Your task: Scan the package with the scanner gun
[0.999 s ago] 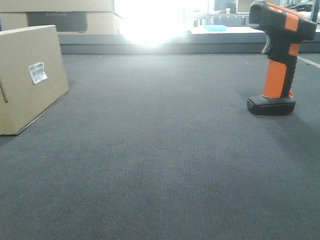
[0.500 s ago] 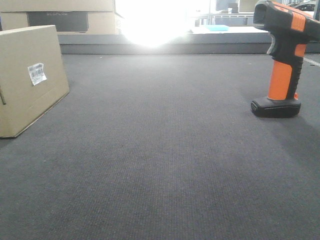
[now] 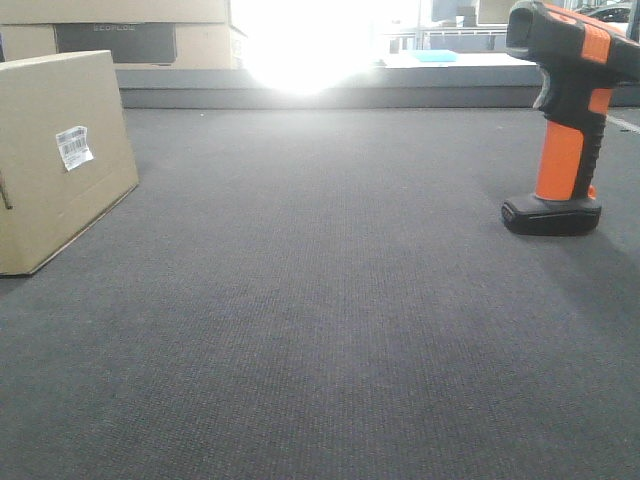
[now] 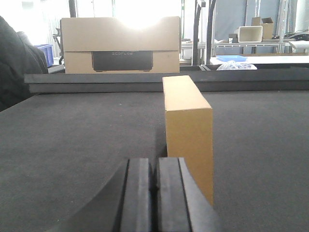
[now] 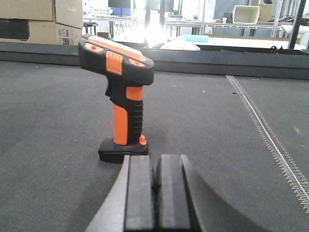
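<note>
Claws of the left gripper [image 4: 154, 176] and right gripper [image 5: 155, 181] are shut and empty, so the right one should open wide, grab the scanner gun [image 3: 566, 110] on the right by its stem [image 3: 560, 160], then aim at the package [image 3: 55, 190] on the left, probably its label [image 3: 74, 146].
</note>
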### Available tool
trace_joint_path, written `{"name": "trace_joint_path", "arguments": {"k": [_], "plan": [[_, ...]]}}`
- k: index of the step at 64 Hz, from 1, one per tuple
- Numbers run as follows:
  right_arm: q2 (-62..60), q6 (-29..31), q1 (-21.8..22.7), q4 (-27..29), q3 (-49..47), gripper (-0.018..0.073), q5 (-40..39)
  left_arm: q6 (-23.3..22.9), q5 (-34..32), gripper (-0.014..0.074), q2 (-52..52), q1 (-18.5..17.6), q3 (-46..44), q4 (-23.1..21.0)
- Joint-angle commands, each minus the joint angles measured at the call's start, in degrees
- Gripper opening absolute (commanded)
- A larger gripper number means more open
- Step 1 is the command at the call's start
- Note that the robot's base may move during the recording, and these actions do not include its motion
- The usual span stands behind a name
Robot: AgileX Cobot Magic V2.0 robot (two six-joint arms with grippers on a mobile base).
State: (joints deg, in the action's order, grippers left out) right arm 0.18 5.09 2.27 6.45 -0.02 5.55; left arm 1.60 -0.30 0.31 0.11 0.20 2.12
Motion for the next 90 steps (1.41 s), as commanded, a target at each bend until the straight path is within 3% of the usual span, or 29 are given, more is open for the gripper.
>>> {"name": "trace_joint_path", "arguments": {"k": [1,27,39,43,51,60,66,71,78,82,90], "plan": [[-0.2,0.1,-0.1,-0.5,0.0,-0.0154,-1.4,0.1,-1.0,-0.0111,-0.3,0.2,-0.2,-0.4],[-0.2,0.1,-0.1,-0.5,0.0,-0.0154,-3.2,0.1,-3.7,-0.0111,-0.3,0.2,-0.2,-0.4],[-0.2,0.1,-0.1,-0.5,0.0,-0.0154,-13.1,0.1,-15.0,-0.0111,-0.3,0.2,-0.2,-0.4],[-0.2,0.1,-0.1,-0.5,-1.3,-0.0154,-13.4,0.1,-16.0,-0.0111,-0.3,0.2,-1.5,-0.4],[-0.2,0.1,-0.1,-0.5,-10.4,-0.0154,-7.5,0.1,-6.7,-0.0111,-0.3,0.2,-11.2,-0.4],[4.3,0.1,-0.1,-0.5,-22.5,-0.0154,5.0,0.1,5.8,-0.0089,5.1,0.2,-25.4,0.0],[9.9,0.1,-0.1,-0.5,-28.2,-0.0154,8.7,0.1,12.7,0.0024,10.9,0.2,-32.4,0.2],[14.7,0.1,-0.1,-0.5,-30.8,-0.0146,8.7,0.1,15.2,0.0183,16.8,0.2,-36.2,0.2],[20.4,0.1,-0.1,-0.5,-31.6,-0.0022,6.7,0.1,15.2,0.0388,23.4,0.1,-38.7,-0.5],[22.9,0.1,-0.1,-0.5,-31.6,0.0133,6.3,0.1,15.2,0.0478,26.8,-1.1,-39.6,-0.6],[26.0,0.1,-0.1,-0.5,-31.6,0.0445,6.1,0.1,16.5,0.0553,32.5,-3.9,-41.6,-0.9]]}}
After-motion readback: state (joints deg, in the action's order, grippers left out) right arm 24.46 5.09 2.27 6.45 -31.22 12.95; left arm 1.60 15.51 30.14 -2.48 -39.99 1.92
